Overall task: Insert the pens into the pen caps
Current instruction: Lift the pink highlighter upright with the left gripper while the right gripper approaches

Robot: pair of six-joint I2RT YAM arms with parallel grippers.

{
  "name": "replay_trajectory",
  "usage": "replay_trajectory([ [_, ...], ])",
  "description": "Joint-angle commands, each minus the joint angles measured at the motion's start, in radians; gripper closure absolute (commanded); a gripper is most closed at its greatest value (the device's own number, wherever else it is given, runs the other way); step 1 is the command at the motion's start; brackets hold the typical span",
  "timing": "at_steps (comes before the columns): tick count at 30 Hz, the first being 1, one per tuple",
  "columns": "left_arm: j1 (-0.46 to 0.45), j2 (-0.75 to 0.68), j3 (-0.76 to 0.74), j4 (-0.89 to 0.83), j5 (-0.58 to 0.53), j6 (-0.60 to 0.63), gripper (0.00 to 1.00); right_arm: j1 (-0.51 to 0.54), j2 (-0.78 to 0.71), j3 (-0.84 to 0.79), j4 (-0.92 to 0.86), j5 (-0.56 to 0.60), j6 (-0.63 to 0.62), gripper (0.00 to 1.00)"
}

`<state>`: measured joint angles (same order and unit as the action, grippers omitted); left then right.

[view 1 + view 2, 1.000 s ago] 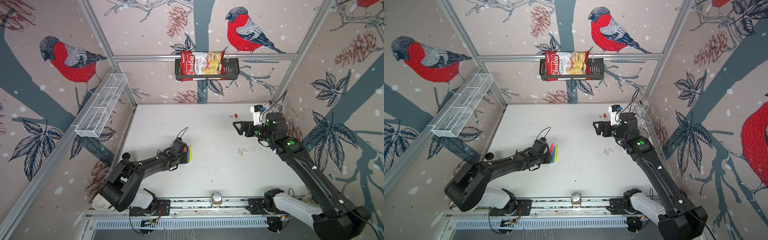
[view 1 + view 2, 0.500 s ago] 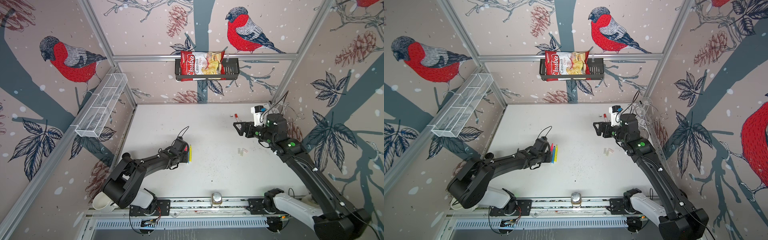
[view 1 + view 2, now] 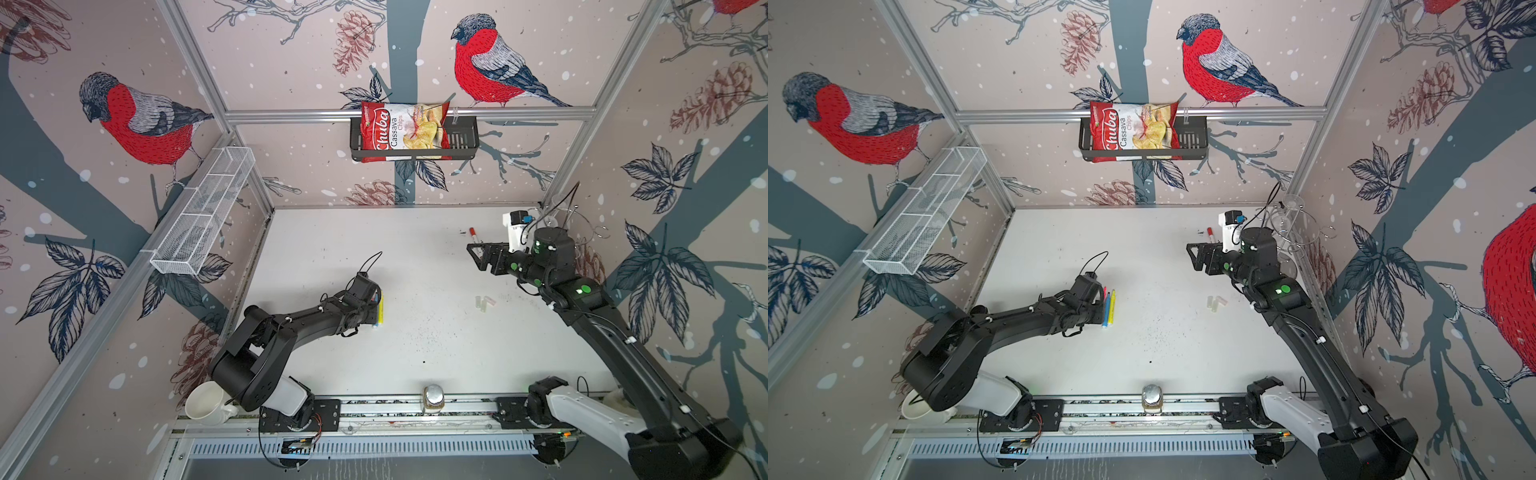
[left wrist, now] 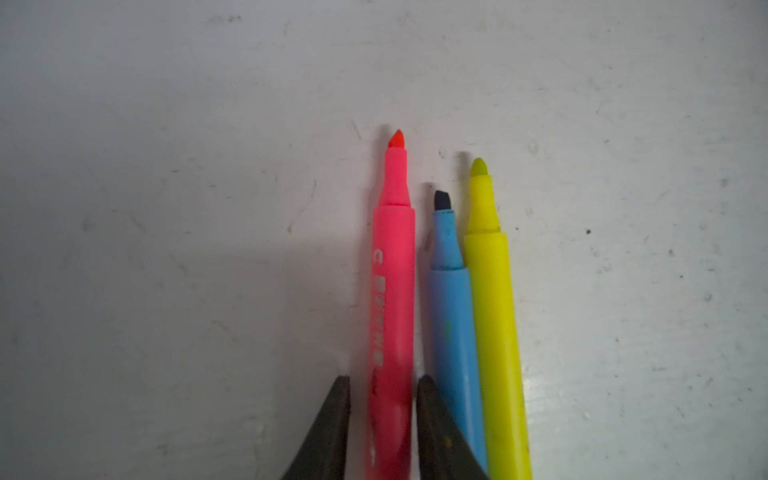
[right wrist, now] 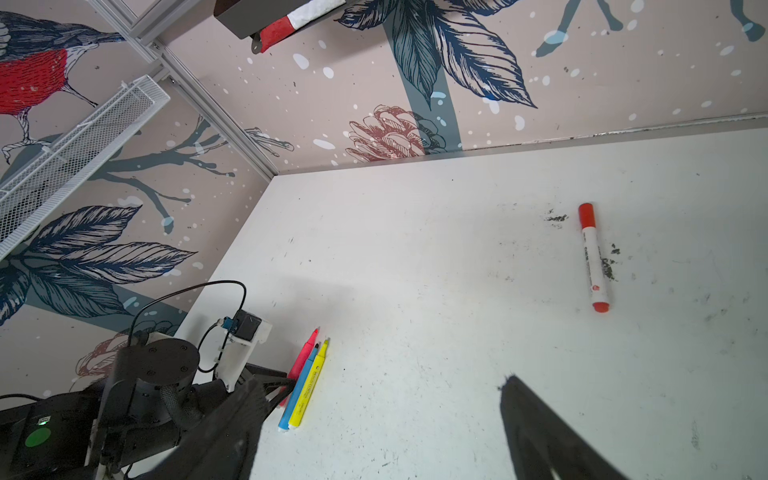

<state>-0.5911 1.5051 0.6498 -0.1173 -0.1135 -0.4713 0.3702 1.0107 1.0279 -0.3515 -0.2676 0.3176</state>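
Left wrist view shows the left hand (image 4: 382, 380) narrowed around the pink pen (image 4: 392, 291). One finger touches it and a thin gap shows at the other, so I cannot tell whether it grips. The pink pen, blue pen (image 4: 453, 316) and yellow pen (image 4: 494, 311) lie side by side, uncapped, on the counter (image 3: 332, 249), left of centre in both top views. Three whitish caps (image 3: 484, 302) lie together right of centre. The right hand (image 3: 473, 257) hangs wide and empty, toward the upper right, near a white pen (image 3: 473, 233) with red ends.
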Motion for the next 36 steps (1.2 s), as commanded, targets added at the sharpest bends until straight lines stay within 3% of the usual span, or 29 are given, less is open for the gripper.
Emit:
replay_trajectory([
  [1,-0.016,0.029,0.008,-0.117,-0.017,0.000,0.70,0.001,-0.009,0.000,0.029,0.012,0.006,0.11],
  [24,-0.042,0.029,0.015,-0.153,-0.048,0.007,0.82,0.001,-0.044,-0.002,0.022,0.023,0.010,0.11],
  [36,-0.037,-0.233,-0.028,-0.068,-0.007,-0.007,0.83,0.007,-0.044,-0.015,0.017,-0.028,0.011,0.11],
])
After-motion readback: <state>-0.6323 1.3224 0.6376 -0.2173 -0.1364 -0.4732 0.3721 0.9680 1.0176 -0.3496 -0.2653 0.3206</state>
